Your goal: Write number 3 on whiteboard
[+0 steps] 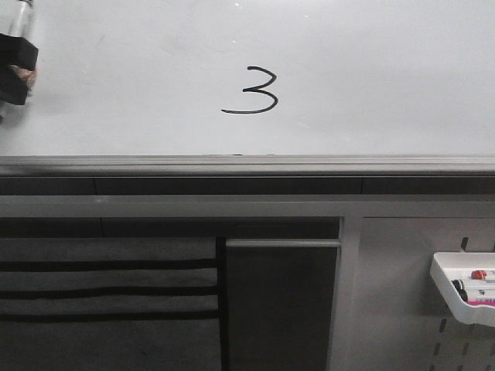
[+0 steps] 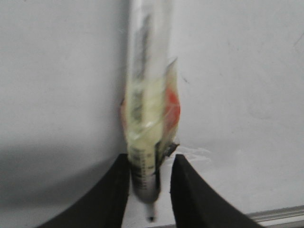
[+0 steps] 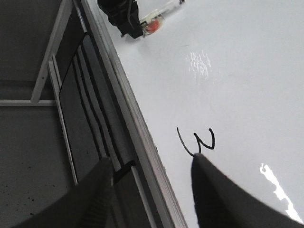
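Observation:
A thin black number 3 (image 1: 251,93) with a long bottom stroke stands on the glossy whiteboard (image 1: 371,62), just above its grey rail (image 1: 247,164). My left gripper (image 1: 15,73) is at the board's far left, well away from the digit. It is shut on a clear-barrelled marker (image 2: 145,109) whose dark tip pokes out between the black fingers (image 2: 111,194). The right wrist view shows the number 3 (image 3: 199,142) just past my right gripper (image 3: 151,164), which is open and empty over the board's lower edge. Far off in that view are the left gripper (image 3: 121,16) and the marker (image 3: 159,16).
Below the rail, a white tray (image 1: 464,297) with markers hangs on a grey pegboard panel (image 1: 402,309) at the lower right. A dark cabinet door with a metal handle (image 1: 282,243) sits in the middle, and striped grey fabric (image 1: 108,294) at the lower left.

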`<state>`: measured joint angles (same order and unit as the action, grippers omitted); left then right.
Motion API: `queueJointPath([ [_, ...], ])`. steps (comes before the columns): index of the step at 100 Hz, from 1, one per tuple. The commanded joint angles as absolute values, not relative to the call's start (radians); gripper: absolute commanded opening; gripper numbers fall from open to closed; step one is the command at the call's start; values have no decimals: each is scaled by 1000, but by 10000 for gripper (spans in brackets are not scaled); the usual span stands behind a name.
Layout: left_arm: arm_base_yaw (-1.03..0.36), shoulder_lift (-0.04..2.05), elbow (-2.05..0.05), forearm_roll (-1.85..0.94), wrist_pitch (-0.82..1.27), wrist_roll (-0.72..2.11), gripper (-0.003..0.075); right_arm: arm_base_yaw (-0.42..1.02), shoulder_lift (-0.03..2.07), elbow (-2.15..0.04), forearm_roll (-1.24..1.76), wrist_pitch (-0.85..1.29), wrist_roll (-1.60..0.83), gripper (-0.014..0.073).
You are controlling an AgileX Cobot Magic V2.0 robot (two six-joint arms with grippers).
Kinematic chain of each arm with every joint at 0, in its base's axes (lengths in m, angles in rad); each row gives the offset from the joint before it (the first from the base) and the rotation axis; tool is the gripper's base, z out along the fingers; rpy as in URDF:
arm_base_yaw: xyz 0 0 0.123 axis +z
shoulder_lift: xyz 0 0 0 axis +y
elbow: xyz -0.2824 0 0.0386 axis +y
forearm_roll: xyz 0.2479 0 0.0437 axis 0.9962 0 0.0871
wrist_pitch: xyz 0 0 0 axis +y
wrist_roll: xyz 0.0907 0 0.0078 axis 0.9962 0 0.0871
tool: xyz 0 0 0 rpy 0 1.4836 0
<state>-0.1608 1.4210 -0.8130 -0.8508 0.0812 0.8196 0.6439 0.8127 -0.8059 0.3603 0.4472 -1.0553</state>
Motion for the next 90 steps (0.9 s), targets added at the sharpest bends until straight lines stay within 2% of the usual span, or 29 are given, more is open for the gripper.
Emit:
queueJointPath([
  [1, -160, 1386, -839, -864, 46, 807, 344, 641, 805, -832, 375, 378, -1056, 330],
  [12, -160, 1386, -839, -864, 44, 807, 443, 641, 805, -832, 375, 378, -1056, 330],
  [26, -160, 1386, -839, -864, 35, 807, 504, 641, 805, -832, 375, 378, -1056, 330],
  [53, -160, 1349, -839, -859, 48, 807, 508, 641, 796, -834, 375, 378, -1026, 330],
  [72, -158, 1191, -839, -824, 185, 807, 508, 639, 730, -834, 375, 413, -715, 330],
  [90, -158, 978, -839, -683, 421, 770, 508, 581, 636, -834, 221, 572, -402, 328],
])
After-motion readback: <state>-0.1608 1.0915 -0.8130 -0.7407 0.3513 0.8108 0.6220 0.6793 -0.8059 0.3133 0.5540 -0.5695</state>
